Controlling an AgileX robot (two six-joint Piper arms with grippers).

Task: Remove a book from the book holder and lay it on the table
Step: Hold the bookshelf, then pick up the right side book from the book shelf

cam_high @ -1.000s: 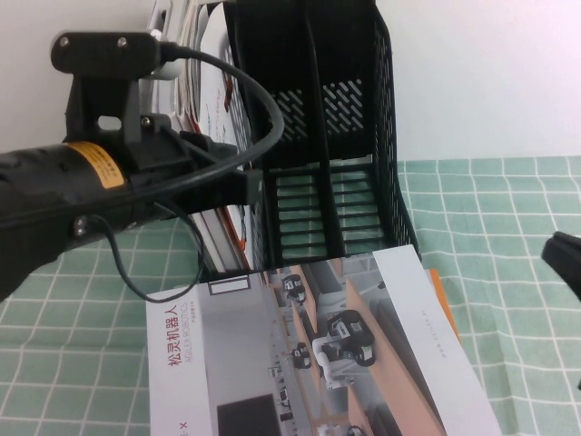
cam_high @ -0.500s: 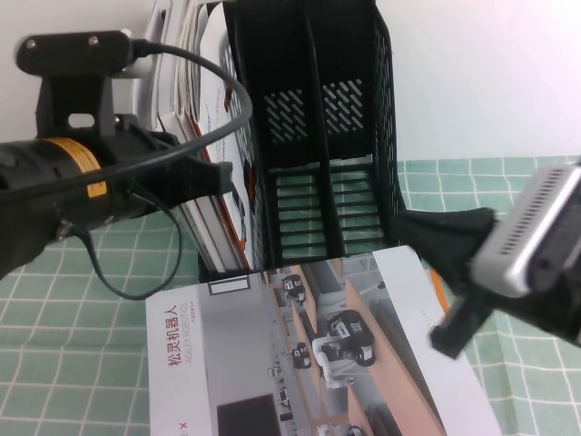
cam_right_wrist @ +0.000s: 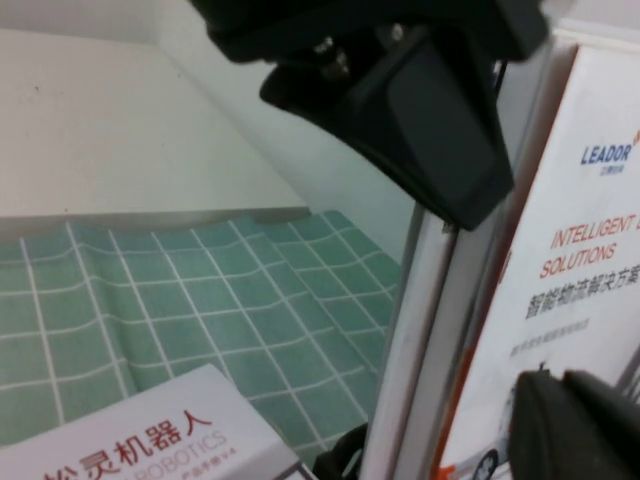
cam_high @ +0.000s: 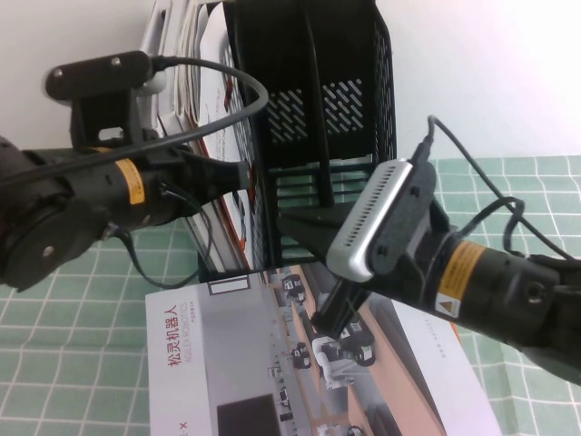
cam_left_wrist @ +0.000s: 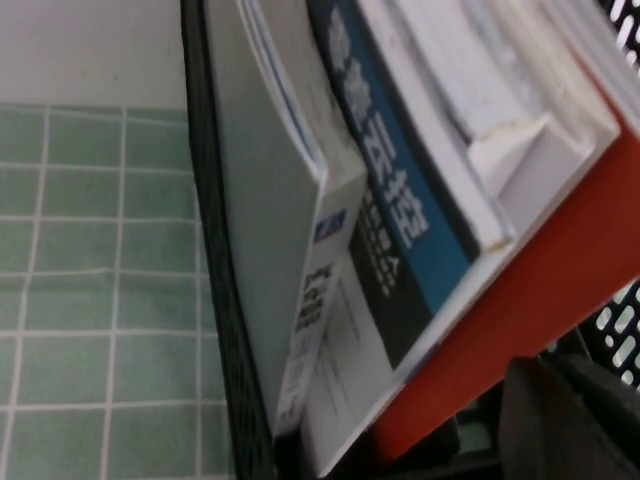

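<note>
The book holder [cam_high: 349,109] is a tall black rack standing at the back of the table [cam_high: 508,191]. Its left slot is packed with books. Among them stands the book [cam_high: 221,91], a thin white brochure whose blue LEADOR lettering shows in the right wrist view [cam_right_wrist: 590,250]. My left gripper [cam_high: 238,175] is pressed in against the books in that slot, beside an orange cover [cam_left_wrist: 540,290]. My right gripper [cam_high: 295,222] reaches in from the right to the holder's front. It is shut, its tips [cam_right_wrist: 575,415] close in front of the brochure's face with nothing seen between them.
A grey-and-peach robot brochure [cam_high: 272,363] lies flat on the cloth in front of the holder, under my right arm. A blue-cover booklet [cam_left_wrist: 390,180] and other white books share the left slot. The holder's two right slots hold nothing. The white wall stands right behind.
My right arm has swung in from the right edge to the holder's front. The left arm has drawn back a little and returned to the books.
</note>
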